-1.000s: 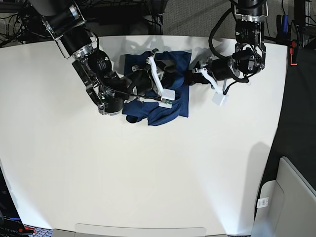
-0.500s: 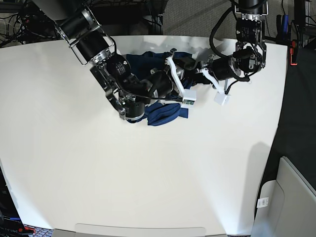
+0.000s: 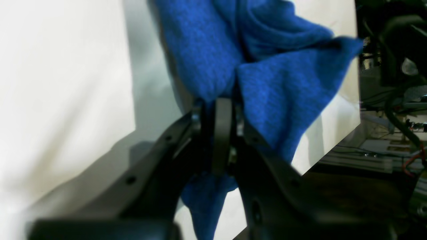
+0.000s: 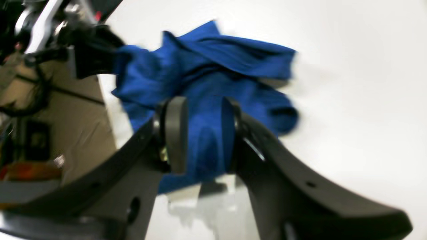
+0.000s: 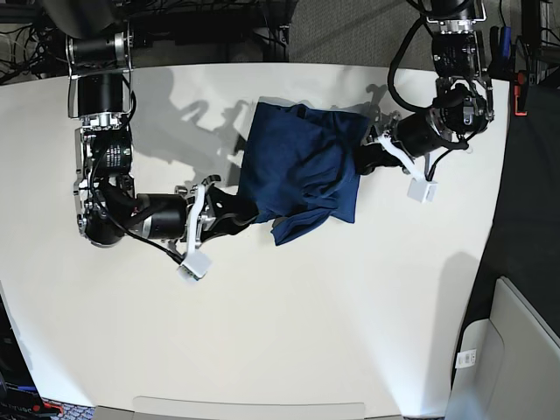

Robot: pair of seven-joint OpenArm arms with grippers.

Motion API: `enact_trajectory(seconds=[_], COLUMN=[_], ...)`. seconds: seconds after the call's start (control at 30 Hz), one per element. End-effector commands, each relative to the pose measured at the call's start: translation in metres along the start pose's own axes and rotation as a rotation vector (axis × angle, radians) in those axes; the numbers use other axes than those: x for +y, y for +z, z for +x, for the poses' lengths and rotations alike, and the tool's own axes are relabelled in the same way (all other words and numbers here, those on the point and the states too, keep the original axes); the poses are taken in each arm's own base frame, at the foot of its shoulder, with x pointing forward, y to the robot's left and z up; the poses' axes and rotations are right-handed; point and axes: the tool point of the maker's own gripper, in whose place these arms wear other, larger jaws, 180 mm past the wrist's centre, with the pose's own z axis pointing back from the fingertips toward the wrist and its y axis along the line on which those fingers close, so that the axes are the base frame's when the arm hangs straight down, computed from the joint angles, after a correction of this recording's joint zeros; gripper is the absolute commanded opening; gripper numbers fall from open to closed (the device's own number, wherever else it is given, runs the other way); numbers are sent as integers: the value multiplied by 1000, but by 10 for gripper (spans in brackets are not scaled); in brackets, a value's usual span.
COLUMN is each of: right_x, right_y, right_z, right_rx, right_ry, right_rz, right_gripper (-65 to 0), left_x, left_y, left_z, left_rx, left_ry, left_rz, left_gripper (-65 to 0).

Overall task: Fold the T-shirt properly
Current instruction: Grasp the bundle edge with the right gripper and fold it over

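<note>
On the white worktop (image 5: 289, 324), the T-shirt (image 5: 302, 171) lies bunched toward the far edge, between our two arms. Nearest the camera, at the T-shirt's lower left corner, the right gripper (image 4: 200, 133) has its jaws parted narrowly with fabric between them; whether they grip it, we cannot tell. At the T-shirt's right edge, the left gripper (image 3: 218, 131) is clamped on cloth. We should draw both edges apart evenly, keeping the fabric taut and low.

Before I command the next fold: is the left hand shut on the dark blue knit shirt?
Yes: in the left wrist view the left hand has its jaws pinched together on a fold of the dark blue knit shirt.
</note>
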Motion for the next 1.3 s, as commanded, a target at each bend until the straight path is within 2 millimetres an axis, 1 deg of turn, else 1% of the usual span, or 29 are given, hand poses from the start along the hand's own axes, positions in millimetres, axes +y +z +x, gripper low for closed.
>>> enact_trajectory(seconds=[0.0,0.07,0.13,0.23,0.37,0.43,0.53,0.57,0.67,0.77,0.8,0.9,0.97,1.0,1.03,1.1,1.17,1.27], right_x=[3,3,3,21,45,53,65,70,85,100,103,112,121,127,132,137,148,143], right_y=[6,4,-2,-28,-63,-75,-92,-98,-111,-122,-123,-127,-132,-135,-138,-140,-142,-134], right_z=[24,22,16,13,7,1,-5,-8,-14,-17,-18,-22,-25,-25,-28,-29,-21,-4], right_rx=[-59,-47,-12,32,114,159,211,224,247,261,266,285,298,300,304,295,255,180], right_ry=[43,45,57,85,155,192,229,232,232,243,249,270,287,287,274,236,206,155], right_rz=[10,5,-5,31,52,54,62,76,121,162,170,191,213,234,254,295,341,357], right_gripper=[-473,-473,-473,-473,-473,-473,-473,-473,-473,-473,-473,-473,-473,-473,-473,-473,-473,-473], left_x=[-7,-4,0,-1,1,4,3,8,23,40,45,60,66,70,69,62,46,19], left_y=[2,0,-4,-17,-30,-31,-31,-27,-10,10,15,31,38,42,47,51,55,61], left_z=[13,9,4,-14,-28,-29,-29,-31,-24,-5,-2,3,6,3,2,3,5,9], left_rx=[-38,-31,-17,43,53,52,49,47,8,-66,-81,-118,-140,-142,-147,-153,-162,-172], left_ry=[-21,-4,19,43,68,77,77,85,91,106,113,141,150,159,154,127,77,0], left_rz=[-25,-24,-23,-39,-45,-42,-41,-29,16,64,76,117,134,145,151,149,135,105], left_gripper=[-645,-645,-645,-645,-644,-616,-540,-515,-484,-480,-480,-481,-482,-482,-482,-482,-482,-482])
